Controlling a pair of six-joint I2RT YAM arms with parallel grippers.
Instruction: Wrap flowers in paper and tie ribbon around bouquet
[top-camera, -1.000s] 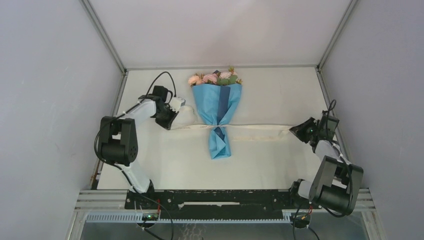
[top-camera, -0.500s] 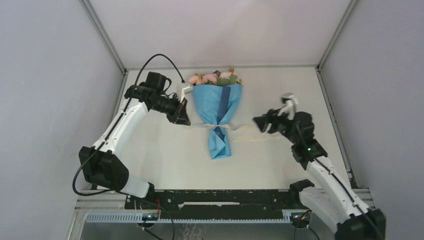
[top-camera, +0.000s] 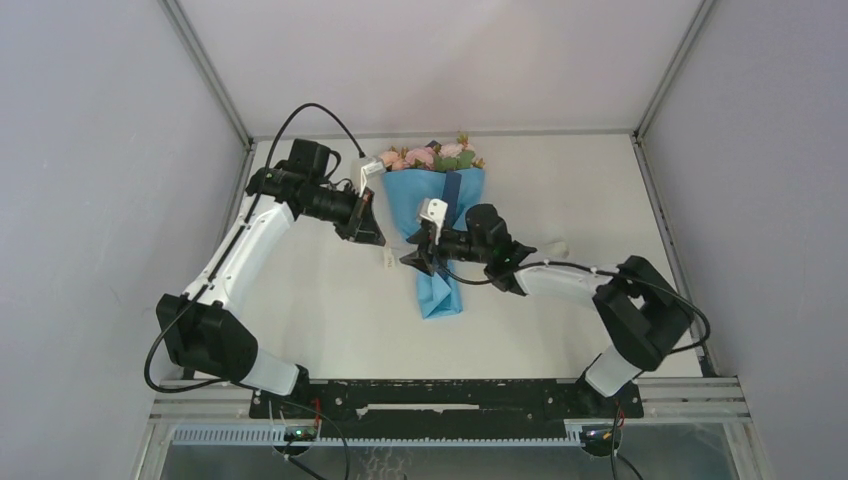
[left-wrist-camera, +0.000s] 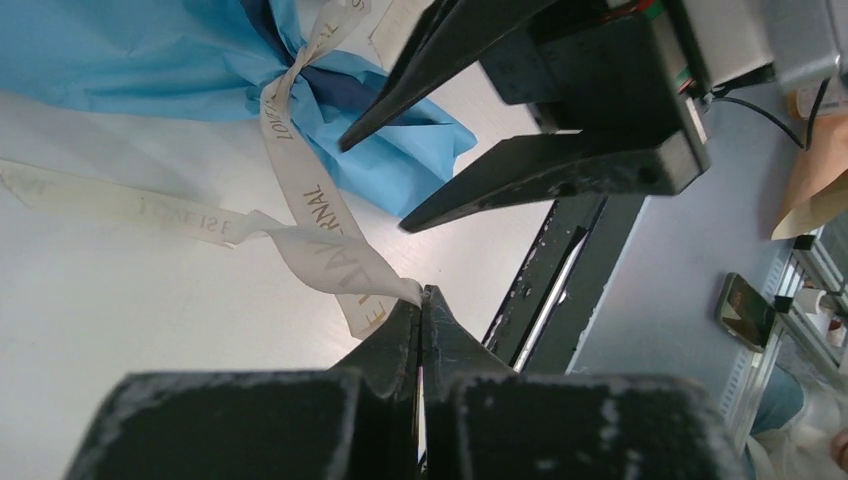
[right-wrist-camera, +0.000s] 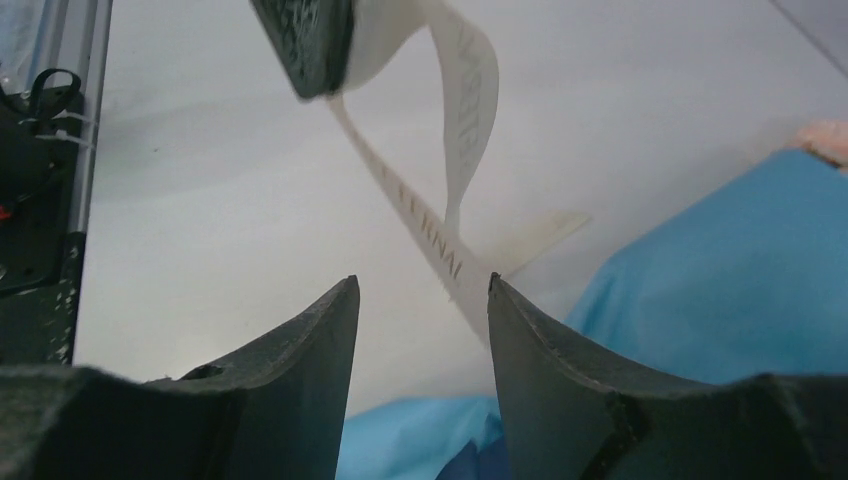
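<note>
Bright, even, diffuse light, faint shadows; the right tool (right-wrist-camera: 421, 290) looks soft-focused close to its lens.

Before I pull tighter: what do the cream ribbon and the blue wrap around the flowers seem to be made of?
Cream lettered ribbon: looks like soft woven fabric with a faint satin sheen; it twists and drapes limply and carries dark print. Light-blue wrapping sheet: thin matte paper, possibly nonwoven; it bunches into sharp creases where cinched, with no gloss.
</note>
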